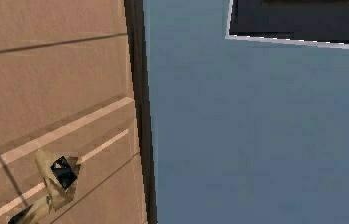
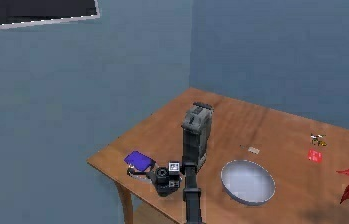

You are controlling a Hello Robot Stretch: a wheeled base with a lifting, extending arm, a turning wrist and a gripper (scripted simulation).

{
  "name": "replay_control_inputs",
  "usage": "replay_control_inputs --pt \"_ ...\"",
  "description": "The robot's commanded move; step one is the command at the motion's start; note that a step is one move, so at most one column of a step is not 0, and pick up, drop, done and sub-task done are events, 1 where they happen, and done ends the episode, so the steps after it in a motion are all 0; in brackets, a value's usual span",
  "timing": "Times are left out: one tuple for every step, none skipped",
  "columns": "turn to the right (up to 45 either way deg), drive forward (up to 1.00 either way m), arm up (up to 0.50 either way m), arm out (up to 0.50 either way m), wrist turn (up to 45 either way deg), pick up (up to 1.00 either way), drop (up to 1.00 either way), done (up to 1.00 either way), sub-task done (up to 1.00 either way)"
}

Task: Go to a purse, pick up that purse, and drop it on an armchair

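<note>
Looking sideways, you see the jaws by a purple thing [image 2: 139, 160] on the bench [image 2: 272, 130], their grip and load impossible to tell, the dark arm end upright just beyond; ahead, a wooden door [image 1: 52, 100].

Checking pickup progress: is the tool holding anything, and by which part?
Cannot be told: the tool ends at a purple thing lying on the table.

On the table [image 2: 274, 128], a bowl [image 2: 247, 182] lies near a box [image 2: 196, 128].
</note>
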Motion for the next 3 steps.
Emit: replay_control_inputs --pt "0.0 0.0 0.1 0.0 0.0 0.0 0.0 0.0 0.0" --pt "0.0 0.0 0.22 0.0 0.0 0.0 0.0 0.0 0.0" --pt "0.0 0.0 0.0 0.0 -45.0 0.0 0.0 0.0 0.0"
